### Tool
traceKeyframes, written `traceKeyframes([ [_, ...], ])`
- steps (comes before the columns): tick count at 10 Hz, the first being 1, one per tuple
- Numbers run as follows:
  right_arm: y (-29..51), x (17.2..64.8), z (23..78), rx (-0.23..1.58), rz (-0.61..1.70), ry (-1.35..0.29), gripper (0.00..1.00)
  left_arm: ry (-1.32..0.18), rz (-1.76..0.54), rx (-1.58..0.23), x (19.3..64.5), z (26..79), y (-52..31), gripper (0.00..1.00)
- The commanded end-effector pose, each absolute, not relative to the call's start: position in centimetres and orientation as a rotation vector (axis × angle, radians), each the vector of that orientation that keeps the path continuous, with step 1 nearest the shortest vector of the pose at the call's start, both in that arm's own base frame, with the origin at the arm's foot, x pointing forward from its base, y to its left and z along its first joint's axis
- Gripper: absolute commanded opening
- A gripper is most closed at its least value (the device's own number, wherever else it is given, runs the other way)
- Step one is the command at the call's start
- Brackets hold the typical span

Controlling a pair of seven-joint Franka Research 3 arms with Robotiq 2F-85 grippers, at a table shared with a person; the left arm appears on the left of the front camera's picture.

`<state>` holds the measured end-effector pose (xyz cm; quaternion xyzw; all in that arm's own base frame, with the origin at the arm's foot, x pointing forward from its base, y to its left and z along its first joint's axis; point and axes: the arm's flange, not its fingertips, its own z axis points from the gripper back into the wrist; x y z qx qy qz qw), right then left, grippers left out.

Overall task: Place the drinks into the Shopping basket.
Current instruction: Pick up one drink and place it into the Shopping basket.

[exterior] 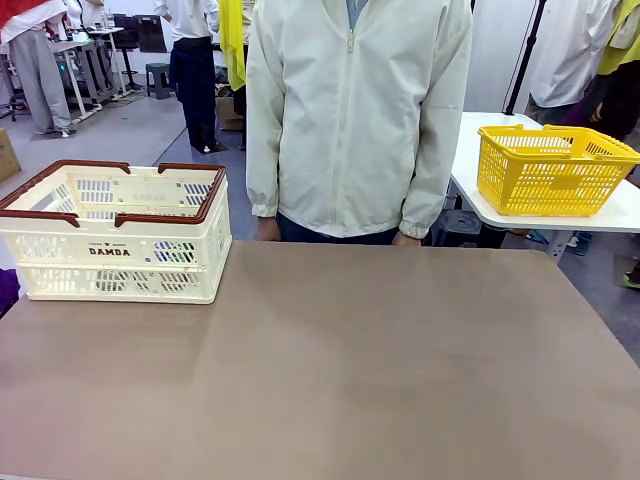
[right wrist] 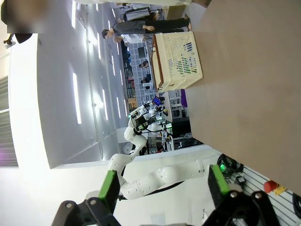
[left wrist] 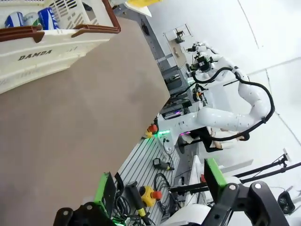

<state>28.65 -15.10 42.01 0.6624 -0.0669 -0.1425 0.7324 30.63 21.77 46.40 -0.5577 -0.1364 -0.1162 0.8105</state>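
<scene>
On the brown table [exterior: 330,370], at its far left corner from my side, sits the Shopping basket [exterior: 115,240], and my left wrist view catches blue drinks [left wrist: 47,18] lying inside it beside a green one. My left gripper [left wrist: 160,188] hangs with its jaws spread wide and nothing between them, off the table's edge. My right gripper [right wrist: 162,186] is likewise wide open and empty, well apart from the basket.
</scene>
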Motion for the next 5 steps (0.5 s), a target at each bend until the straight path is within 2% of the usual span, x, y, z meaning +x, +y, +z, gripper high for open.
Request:
traceKeyframes([
  [1, -15.17, 28.38, 42.14, 1.457, -0.295, -0.151, 1.0, -0.302, -0.234, -1.202, 30.29, 46.72, 21.32, 1.0],
  [5, -15.17, 28.38, 42.14, 1.457, -0.295, -0.151, 1.0, -0.302, -0.234, -1.202, 30.29, 46.72, 21.32, 1.0],
])
